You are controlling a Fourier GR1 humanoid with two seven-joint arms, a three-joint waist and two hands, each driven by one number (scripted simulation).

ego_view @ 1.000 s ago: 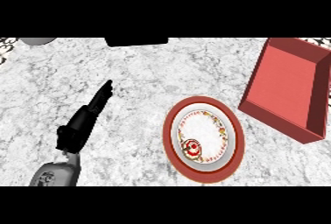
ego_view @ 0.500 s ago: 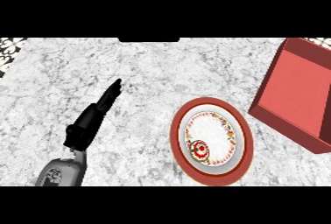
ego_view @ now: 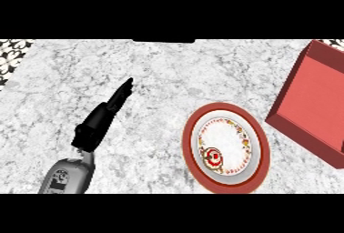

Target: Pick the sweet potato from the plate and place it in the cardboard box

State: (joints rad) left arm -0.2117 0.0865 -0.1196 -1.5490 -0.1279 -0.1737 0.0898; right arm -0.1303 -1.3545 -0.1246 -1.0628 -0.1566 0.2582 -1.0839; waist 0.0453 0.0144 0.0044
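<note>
You see a counter [ego_view: 168, 77] of pale grey marbled stone filling most of the frame, smooth with a soft sheen. At lower right sits a plate [ego_view: 259, 136] that looks like glazed ceramic: a glossy red rim around a white centre with small painted decoration. At the right edge, the box [ego_view: 312, 100] shows flat, matt red walls, like painted card. At lower left, your left hand [ego_view: 101, 120] looks like matt black plastic, on a smooth grey forearm [ego_view: 67, 175].

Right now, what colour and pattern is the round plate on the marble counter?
Red rim, white centre with a small red and yellow decorated border; the round plate shows best in the head view.
</note>
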